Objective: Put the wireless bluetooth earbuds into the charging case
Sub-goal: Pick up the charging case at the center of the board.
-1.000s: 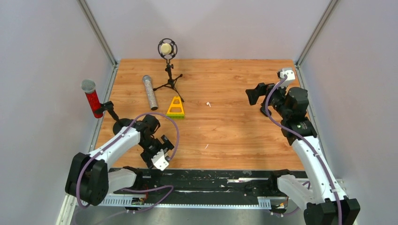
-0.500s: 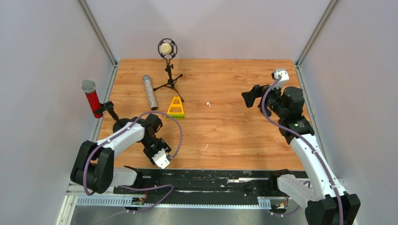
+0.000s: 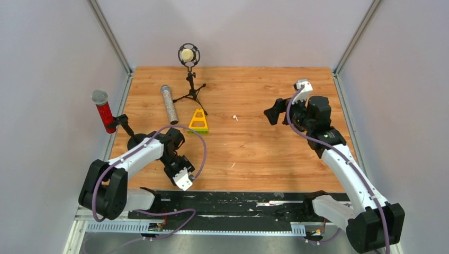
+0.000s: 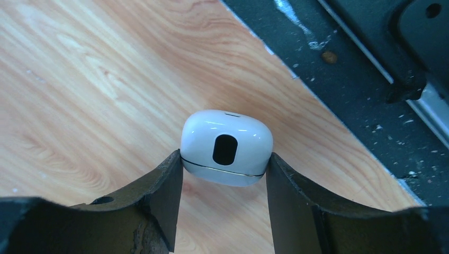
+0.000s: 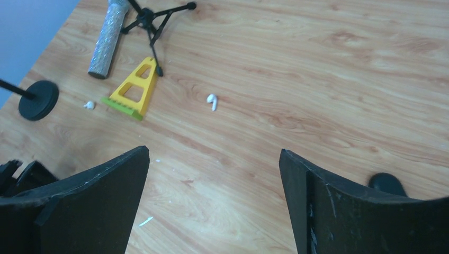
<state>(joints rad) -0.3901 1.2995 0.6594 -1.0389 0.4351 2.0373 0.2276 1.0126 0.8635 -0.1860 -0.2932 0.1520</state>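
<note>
Wireless bluetooth earbuds (image 5: pixel 212 101): we see both lying loose on the table (image 5: pixel 328 69), neither one in the case; one lies a little to the right of the yellow wedge (image 5: pixel 135 87) in the right wrist view, the other earbud (image 5: pixel 89 105) just beside the wedge's green base on its left
Charging case (image 4: pixel 226 138): nearer the table's front edge than the yellow wedge, sitting between the left fingers, its lid shut as far as the seam shows
Left pincer (image 4: pixel 225 161): narrowed onto the charging case, a finger touching each side; we take this as a grip
Right pincer (image 5: pixel 213 156): wide and holding nothing, hanging over the table to the right of the yellow wedge, with the nearer earbud ahead of it
Done: we judge only the securing of the case
Left to do: opening the lid, picking up each earbud, seating both in the case, and likely closing it
Progress: early, in our judgement
</note>
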